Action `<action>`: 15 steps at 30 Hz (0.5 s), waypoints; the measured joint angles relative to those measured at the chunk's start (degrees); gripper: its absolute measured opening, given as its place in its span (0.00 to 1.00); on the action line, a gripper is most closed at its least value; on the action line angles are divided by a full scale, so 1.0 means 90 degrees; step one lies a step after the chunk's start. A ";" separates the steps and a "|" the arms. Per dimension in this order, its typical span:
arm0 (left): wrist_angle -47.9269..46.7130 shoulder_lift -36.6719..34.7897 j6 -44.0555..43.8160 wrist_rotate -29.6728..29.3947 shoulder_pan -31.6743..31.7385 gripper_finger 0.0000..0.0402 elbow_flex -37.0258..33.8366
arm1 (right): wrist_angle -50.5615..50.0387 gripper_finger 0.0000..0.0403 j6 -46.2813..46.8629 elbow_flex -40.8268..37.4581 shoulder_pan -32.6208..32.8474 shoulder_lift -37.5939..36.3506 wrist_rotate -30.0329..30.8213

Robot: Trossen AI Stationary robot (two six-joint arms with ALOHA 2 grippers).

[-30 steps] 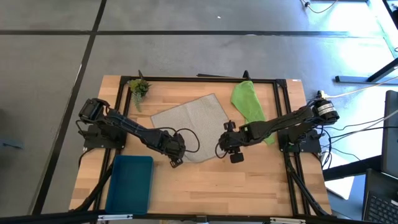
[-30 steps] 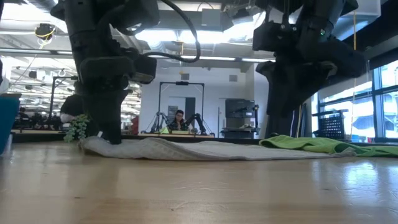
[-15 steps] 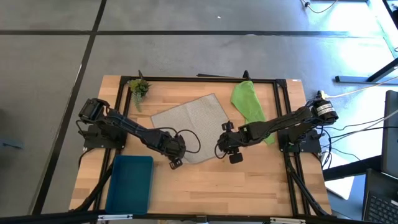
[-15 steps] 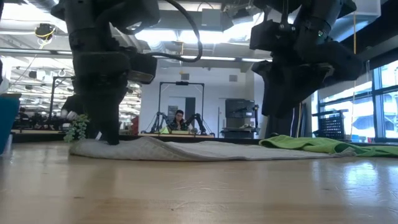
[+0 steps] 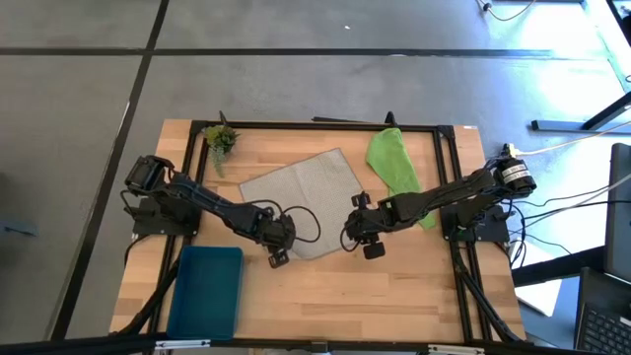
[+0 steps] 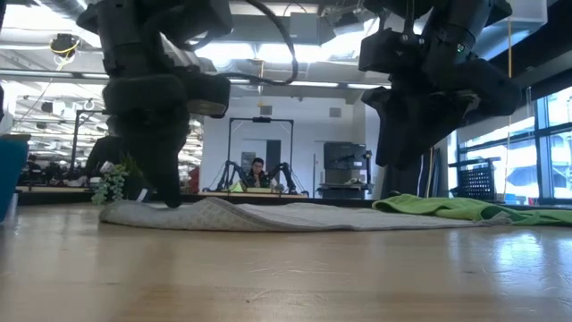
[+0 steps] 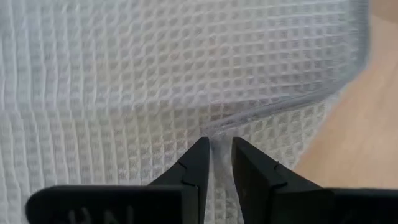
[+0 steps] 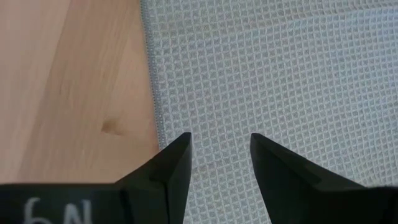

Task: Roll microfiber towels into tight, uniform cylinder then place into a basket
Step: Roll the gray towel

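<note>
I have both arms low over the table (image 5: 296, 296), working the near edge of one cloth. To the far left of my left fingers lies the teal basket (image 5: 207, 291), one only, with nothing in it, well apart from everything I am handling; I judge it waits there for the finished rolls. My left gripper (image 5: 277, 254) is down at the near-left corner of the light grey towel (image 5: 301, 192), its fingers parted by only a thin slit, and a small raised ridge of the waffle weave sits right at their tips (image 7: 214, 146). Whether the cloth is pinched there or already let go I cannot tell. I read that ridge as the start of a fold, the corner being taken so the roll can begin from an edge. My right gripper (image 5: 359, 237) hangs at the opposite near corner, fingers well apart and holding nothing, the hemmed edge of the grey towel just beyond the tip of one of them (image 8: 177, 152). Past it to the right lies the lime green towel (image 5: 394, 163), crumpled and untouched. Two towels, one basket, one plant sprig (image 5: 220, 138) at the far-left corner; rolling has barely begun
</note>
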 joint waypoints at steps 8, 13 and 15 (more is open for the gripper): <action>0.0249 0.0000 0.2230 -0.0118 -0.0189 0.14 0.0000 | 0.0003 0.41 0.0002 0.0000 0.0000 0.0000 0.0001; 0.0301 0.0000 0.3433 -0.0273 -0.0204 0.15 0.0000 | 0.0019 0.41 0.0002 0.0000 0.0000 0.0000 0.0010; 0.0377 0.0000 0.3640 -0.0404 -0.0190 0.15 0.0000 | 0.0022 0.41 0.0002 0.0000 0.0000 0.0000 0.0012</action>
